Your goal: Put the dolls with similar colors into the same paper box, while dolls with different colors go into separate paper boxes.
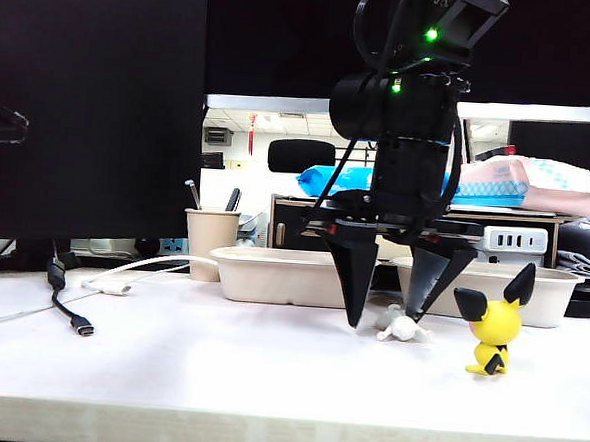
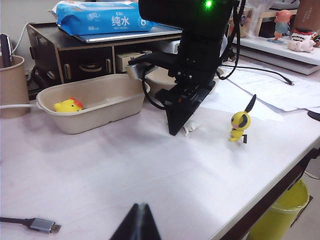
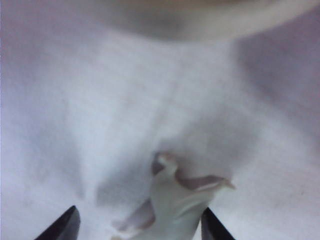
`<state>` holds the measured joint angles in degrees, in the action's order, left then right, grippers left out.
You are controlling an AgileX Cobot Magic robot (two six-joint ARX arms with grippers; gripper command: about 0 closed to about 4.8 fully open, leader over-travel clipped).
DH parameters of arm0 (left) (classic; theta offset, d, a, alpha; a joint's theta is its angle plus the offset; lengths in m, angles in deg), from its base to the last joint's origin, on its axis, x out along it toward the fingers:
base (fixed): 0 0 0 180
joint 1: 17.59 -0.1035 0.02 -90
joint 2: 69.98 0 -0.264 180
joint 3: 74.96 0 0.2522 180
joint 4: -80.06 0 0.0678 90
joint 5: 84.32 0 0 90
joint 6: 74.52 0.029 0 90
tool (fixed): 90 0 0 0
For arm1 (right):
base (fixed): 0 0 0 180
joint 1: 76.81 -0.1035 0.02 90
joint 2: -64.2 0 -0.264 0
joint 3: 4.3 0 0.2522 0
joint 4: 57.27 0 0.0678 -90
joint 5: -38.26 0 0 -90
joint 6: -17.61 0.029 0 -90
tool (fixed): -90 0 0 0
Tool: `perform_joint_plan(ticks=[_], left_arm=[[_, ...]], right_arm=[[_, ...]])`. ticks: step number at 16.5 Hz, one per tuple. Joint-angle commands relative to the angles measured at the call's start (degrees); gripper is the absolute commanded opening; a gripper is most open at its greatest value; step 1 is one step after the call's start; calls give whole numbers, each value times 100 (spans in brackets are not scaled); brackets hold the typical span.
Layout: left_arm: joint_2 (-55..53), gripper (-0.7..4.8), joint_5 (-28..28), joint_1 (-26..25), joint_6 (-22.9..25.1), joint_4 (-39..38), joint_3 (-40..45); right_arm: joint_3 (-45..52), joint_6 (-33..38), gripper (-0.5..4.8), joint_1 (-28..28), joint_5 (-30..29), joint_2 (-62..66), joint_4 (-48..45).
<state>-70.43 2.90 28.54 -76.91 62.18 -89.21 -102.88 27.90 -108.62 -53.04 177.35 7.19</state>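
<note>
1. A dark cable [image 1: 69, 312] with a plug end is seen lying near the left edge of the worktop [image 1: 216, 366], with a white cable [image 1: 142, 269] just behind it.
2. A beige cup [image 1: 210, 238] holding pens is stood toward the back edge, just left of the paper boxes.
3. The left paper box [image 1: 272, 275] is set along the back edge; the yellow duck [image 2: 68, 105] is seen lying inside it in the left wrist view.
4. The right hand [image 1: 398, 312] is pointed down at the worktop in front of the boxes, its fingers spread, with the tiny white cat [image 1: 403, 327] lying on its side between the tips. Contact cannot be made out.
5. The right paper box [image 1: 556, 297] is partly hidden behind that arm.
6. The yellow creature with black pointed ears [image 1: 495, 323] is stood upright in front of the right box, toward the right edge, apart from the cat.
7. Only a dark fingertip of the left hand [image 2: 137, 222] is shown, above bare worktop near the front edge; its spread cannot be told.
</note>
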Motion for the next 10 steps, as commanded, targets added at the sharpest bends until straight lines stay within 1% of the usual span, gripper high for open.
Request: perform_joint_plan(ticks=[1, 3, 5, 6, 7, 8, 10], left_arm=[[-7, -5, 22, 0, 4, 22, -4], [-7, -5, 22, 0, 4, 22, -4], [-7, -5, 22, 0, 4, 22, -4], [-7, -5, 22, 0, 4, 22, -4], [-7, -5, 22, 0, 4, 22, -4], [-7, -5, 22, 0, 4, 22, -4], [-7, -5, 22, 0, 4, 22, -4]], right_arm=[[-20, 76, 295, -4, 184, -22, -81], [-20, 83, 205, -2, 181, -22, -85], [-20, 83, 197, -2, 188, -22, -59], [-20, 85, 181, -4, 291, -22, -28], [-17, 83, 136, -2, 291, -20, -13], [-17, 83, 114, -2, 289, -20, -13], [-17, 83, 115, -2, 328, -17, -24]])
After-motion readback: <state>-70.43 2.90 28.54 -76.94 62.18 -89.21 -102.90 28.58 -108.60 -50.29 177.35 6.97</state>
